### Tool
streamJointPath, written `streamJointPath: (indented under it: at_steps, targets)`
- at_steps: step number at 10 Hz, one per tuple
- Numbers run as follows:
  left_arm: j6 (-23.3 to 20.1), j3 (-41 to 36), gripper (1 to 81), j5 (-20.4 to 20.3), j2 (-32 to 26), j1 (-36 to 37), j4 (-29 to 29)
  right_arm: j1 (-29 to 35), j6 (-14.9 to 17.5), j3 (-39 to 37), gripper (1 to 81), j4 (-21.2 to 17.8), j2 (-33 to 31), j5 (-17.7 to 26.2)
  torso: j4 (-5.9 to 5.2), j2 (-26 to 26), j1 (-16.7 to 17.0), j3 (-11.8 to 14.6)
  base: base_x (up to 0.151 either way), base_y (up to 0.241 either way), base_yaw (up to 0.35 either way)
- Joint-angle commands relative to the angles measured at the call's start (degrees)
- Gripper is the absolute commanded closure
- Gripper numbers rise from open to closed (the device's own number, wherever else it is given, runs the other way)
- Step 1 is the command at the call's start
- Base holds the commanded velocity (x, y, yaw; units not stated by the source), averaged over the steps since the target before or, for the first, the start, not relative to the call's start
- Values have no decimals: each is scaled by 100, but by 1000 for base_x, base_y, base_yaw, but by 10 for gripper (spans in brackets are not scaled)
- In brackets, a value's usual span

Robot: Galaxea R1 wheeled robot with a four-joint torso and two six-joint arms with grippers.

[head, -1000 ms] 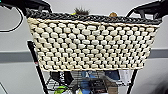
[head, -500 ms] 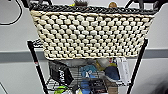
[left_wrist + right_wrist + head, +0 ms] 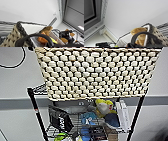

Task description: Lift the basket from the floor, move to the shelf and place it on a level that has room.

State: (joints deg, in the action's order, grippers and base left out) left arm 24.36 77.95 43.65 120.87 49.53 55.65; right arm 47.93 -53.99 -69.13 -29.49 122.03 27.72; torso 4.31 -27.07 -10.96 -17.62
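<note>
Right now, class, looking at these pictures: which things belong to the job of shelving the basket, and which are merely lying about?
Belongs to the job:
- the basket, held up in front of the rack
- the shelf, a black wire rack
- its top level

Just lying about:
- plush toys on a lower tier
- white box beside them
- brown plush toy inside the basket
</note>
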Motion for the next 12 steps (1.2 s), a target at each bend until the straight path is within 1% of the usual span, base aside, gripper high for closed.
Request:
streamJointPath:
  at_steps: [1, 2, 4, 7, 9, 10, 12]
  targets:
    - [-80, 599, 811, -349, 421, 747, -169, 599, 108, -591, 811, 128, 413, -338, 0, 0, 0, 0, 0, 0, 0]
    - [-80, 757, 811, -287, 456, 702, -230, 440, 240, -653, 811, 136, 483, -399, 0, 0, 0, 0, 0, 0, 0]
    - [-80, 1098, 811, -270, 639, 588, -423, 167, 450, -1047, 811, 136, 746, -434, 0, 0, 0, 0, 0, 0, 0]
    - [-89, 1688, 811, -270, 1141, 307, -651, 19, 731, -1671, 811, 128, 1229, -434, 0, 0, 0, 0, 0, 0, 0]
    - [-89, 1935, 811, -235, 1282, 167, -819, -17, 890, -2077, 811, 119, 1441, -382, 0, 2, -2, -2, 0, 0, 0]
    - [-107, 2153, 811, -130, 1405, 113, -907, -17, 1013, -2322, 811, 119, 1564, -346, 0, 2, -2, -2, 0, 0, 0]
    - [-142, 2445, 811, -112, 1555, 8, -959, -97, 1233, -2736, 811, 119, 1801, -232, 0, 5, -2, -5, 0, 0, 0]
